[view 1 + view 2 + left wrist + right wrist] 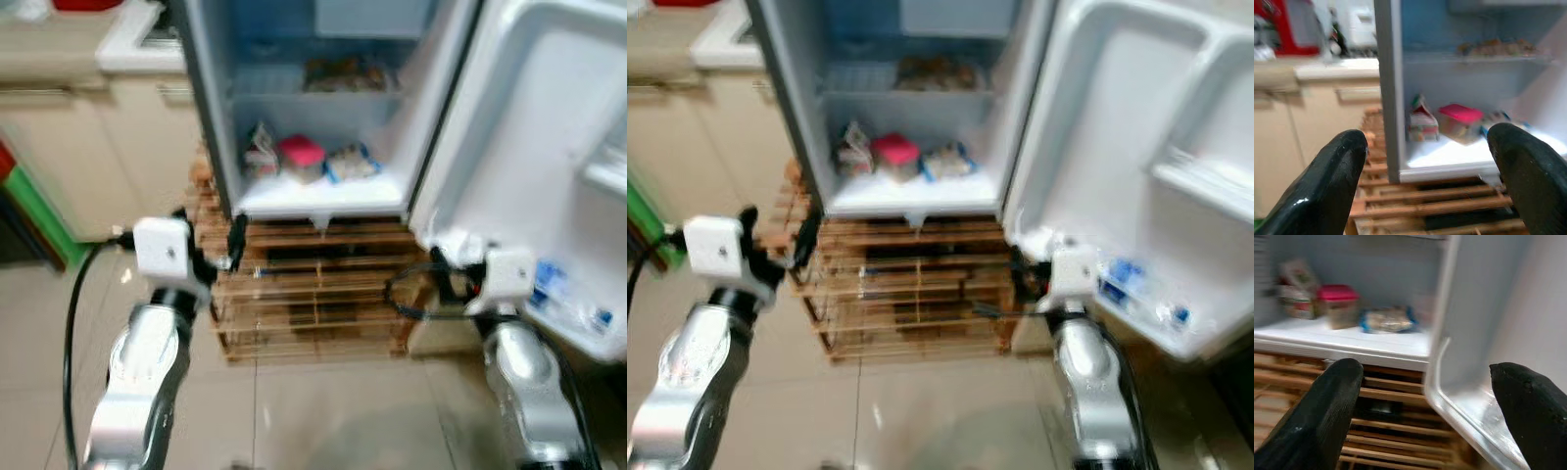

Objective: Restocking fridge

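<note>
The fridge (323, 201) stands open on a stack of wooden pallets (313, 294). Its bottom shelf holds a small carton (260, 152), a pink-lidded tub (302, 157) and a blue-edged packet (351, 162). More food (343, 73) lies on the shelf above. My left gripper (211, 240) hovers open and empty by the fridge's lower left corner. In the left wrist view its fingers (1342, 166) frame the carton (1422, 122) and the tub (1459, 120). My right gripper (441, 269) is open and empty at the lower hinge corner, facing the packet (1386, 319).
The fridge door (549, 147) swings wide to the right, with blue-labelled items (563, 294) in its lower shelf. Beige cabinets (98, 147) and a counter run along the left, with a green object (39, 215) low beside them. Tiled floor (323, 411) lies in front.
</note>
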`<state>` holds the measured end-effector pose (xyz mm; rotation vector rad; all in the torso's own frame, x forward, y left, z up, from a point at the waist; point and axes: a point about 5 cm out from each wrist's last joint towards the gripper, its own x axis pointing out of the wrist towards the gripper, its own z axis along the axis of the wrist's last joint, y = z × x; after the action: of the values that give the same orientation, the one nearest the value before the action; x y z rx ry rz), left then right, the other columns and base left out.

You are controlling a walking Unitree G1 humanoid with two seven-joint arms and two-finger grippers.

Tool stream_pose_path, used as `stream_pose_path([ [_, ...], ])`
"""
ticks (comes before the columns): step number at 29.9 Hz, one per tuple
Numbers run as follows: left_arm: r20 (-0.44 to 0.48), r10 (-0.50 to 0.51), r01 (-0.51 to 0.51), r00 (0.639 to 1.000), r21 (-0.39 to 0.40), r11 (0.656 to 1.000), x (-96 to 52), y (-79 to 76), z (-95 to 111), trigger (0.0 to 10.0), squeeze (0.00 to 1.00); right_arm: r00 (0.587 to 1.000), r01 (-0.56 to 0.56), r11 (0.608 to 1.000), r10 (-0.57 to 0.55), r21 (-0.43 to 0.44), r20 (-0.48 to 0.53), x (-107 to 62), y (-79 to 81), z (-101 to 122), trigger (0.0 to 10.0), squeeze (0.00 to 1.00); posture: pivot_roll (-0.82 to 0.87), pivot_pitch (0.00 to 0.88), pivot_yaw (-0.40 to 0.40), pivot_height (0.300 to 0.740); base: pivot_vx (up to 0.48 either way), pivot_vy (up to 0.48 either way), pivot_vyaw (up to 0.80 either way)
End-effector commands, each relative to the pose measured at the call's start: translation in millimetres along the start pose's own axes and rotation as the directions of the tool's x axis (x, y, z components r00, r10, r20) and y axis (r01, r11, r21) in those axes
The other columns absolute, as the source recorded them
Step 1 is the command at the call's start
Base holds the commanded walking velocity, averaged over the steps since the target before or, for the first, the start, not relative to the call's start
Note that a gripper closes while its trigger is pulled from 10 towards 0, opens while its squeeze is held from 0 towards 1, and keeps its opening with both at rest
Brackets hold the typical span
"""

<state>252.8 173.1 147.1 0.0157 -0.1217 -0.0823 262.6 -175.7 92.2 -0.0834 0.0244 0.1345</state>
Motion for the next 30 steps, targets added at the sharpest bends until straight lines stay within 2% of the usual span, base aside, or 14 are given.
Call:
stream_pose_path([
  [1, -0.01, -0.016, 0.017, 1.0, 0.014, 1.0, 3.6, -6.4, -2, 10.0, 0.0, 0.999, -0.016, 0.999, 0.015, -0.028, -0.033, -11.3, -7.2, -7, 10.0, 0.0, -0.13, 0.0, 0.018, 0.74, 0.0, 0.0, 0.0],
  [3, -0.02, -0.015, 0.016, 1.0, 0.018, 1.0, 4.7, -6.2, -4, 10.0, 0.0, 0.999, -0.028, 0.999, 0.027, -0.022, -0.042, -15.0, -7.0, -9, 10.0, 0.0, -0.13, 0.0, 0.019, 0.74, 0.0, 0.0, 0.0],
  [4, -0.014, -0.016, 0.017, 1.0, 0.01, 1.0, 8.4, -5.4, -5, 10.0, 0.0, 0.997, -0.03, 1.0, 0.029, -0.008, -0.073, -26.0, -11.3, -16, 10.0, 0.0, -0.15, 0.0, 0.027, 0.74, 0.0, 0.0, 0.0],
  [8, -0.002, -0.043, 0.043, 0.999, 0.002, 0.999, 12.1, -9.5, -6, 10.0, 0.0, 0.991, 0.011, 0.999, -0.006, 0.033, -0.132, -42.3, -25.0, -29, 10.0, 0.0, -0.17, 0.0, 0.035, 0.74, 0.0, 0.0, 0.0],
  [12, -0.013, -0.064, 0.064, 0.998, 0.019, 0.998, 13.2, -14.3, -9, 10.0, 0.0, 0.967, 0.03, 0.999, -0.018, 0.042, -0.256, -67.6, -41.1, -57, 10.0, 0.0, -0.19, 0.0, 0.04, 0.74, -0.389, -0.281, 0.0],
  [16, -0.014, -0.071, 0.071, 0.997, 0.021, 0.997, 14.8, -16.7, -10, 10.0, 0.0, 0.952, 0.031, 0.998, -0.014, 0.052, -0.306, -76.7, -44.9, -67, 10.0, 0.0, -0.2, 0.0, 0.04, 0.74, -0.388, -0.283, 0.0],
  [19, -0.017, -0.072, 0.072, 0.997, 0.004, 0.997, 18.3, -18.3, -12, 10.0, 0.0, 0.938, 0.041, 0.999, -0.038, 0.002, -0.344, -85.5, -53.4, -79, 10.0, 0.0, -0.2, 0.0, 0.04, 0.74, -0.255, -0.192, 0.0],
  [21, -0.021, -0.077, 0.077, 0.997, 0.002, 0.997, 20.4, -19.1, -13, 10.0, 0.0, 0.924, 0.1, 0.995, -0.099, -0.018, -0.369, -88.6, -62.4, -86, 10.0, 0.0, -0.2, 0.0, 0.04, 0.74, 0.0, 0.0, 0.0],
  [22, -0.041, -0.083, 0.084, 0.996, 0.013, 0.996, 22.8, -20.7, -16, 10.0, 0.0, 0.892, 0.179, 0.978, -0.206, -0.104, -0.402, -90.9, -79.1, -91, 10.0, 0.0, -0.2, 0.0, 0.04, 0.74, 0.0, 0.0, 0.0],
  [23, -0.041, -0.083, 0.084, 0.996, 0.013, 0.996, 22.8, -20.7, -16, 10.0, 0.0, 0.892, 0.179, 0.978, -0.206, -0.104, -0.402, -90.9, -79.1, -91, 10.0, 0.0, -0.2, 0.0, 0.04, 0.74, 0.0, 0.0, 0.0],
  [25, -0.076, -0.086, 0.086, 0.993, -0.008, 0.996, 24.8, -20.8, -22, 10.0, 0.0, 0.839, 0.293, 0.936, -0.35, -0.197, -0.417, -92.3, -100.6, -95, 10.0, 0.0, -0.2, 0.0, 0.041, 0.74, 0.0, 0.0, 0.0],
  [27, -0.098, -0.088, 0.087, 0.991, -0.014, 0.996, 26.1, -19.9, -27, 10.0, 0.0, 0.807, 0.35, 0.905, -0.422, -0.241, -0.414, -92.3, -112.2, -94, 10.0, 0.0, -0.2, 0.0, 0.041, 0.74, 0.0, 0.0, 0.0],
  [29, -0.105, -0.089, 0.089, 0.991, -0.009, 0.996, 26.6, -19.5, -28, 10.0, 0.0, 0.798, 0.363, 0.897, -0.439, -0.253, -0.412, -91.9, -115.4, -94, 10.0, 0.0, -0.2, 0.0, 0.041, 0.74, 0.0, 0.0, 0.0],
  [30, -0.154, -0.098, 0.094, 0.983, -0.03, 0.995, 26.7, -18.9, -38, 10.0, 0.0, 0.742, 0.413, 0.861, -0.507, -0.295, -0.44, -92.1, -126.6, -98, 10.0, 0.0, -0.21, 0.0, 0.043, 0.74, 0.0, 0.0, 0.0],
])
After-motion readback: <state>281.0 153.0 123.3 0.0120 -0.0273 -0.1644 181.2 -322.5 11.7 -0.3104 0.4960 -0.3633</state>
